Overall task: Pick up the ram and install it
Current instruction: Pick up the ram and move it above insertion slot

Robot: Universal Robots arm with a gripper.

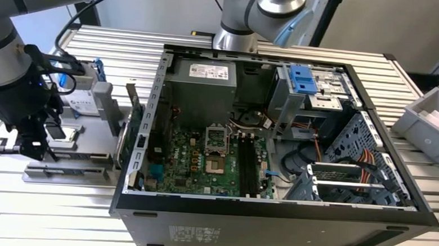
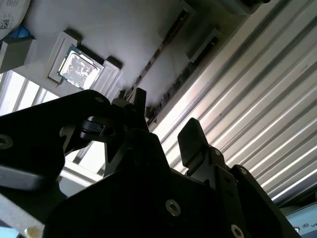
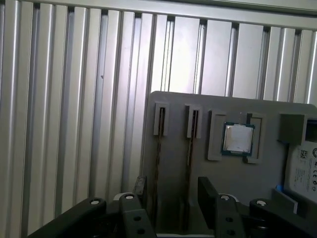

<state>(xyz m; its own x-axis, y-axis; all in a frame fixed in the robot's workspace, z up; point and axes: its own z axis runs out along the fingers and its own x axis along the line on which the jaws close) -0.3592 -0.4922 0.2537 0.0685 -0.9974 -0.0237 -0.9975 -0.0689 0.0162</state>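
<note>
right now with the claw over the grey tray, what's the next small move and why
Probably a small sideways shift before lowering. The open black claw hovers above the flat grey plastic tray, and both long thin ram sticks standing on edge in its slots seem to fall between the fingers; centring on one would avoid pinching both.

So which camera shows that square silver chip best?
First wrist view: the small square silver chip lies face-on in its grey holder. Second wrist view shows it slanted, glaring; in the exterior view it's too small to tell.
</note>
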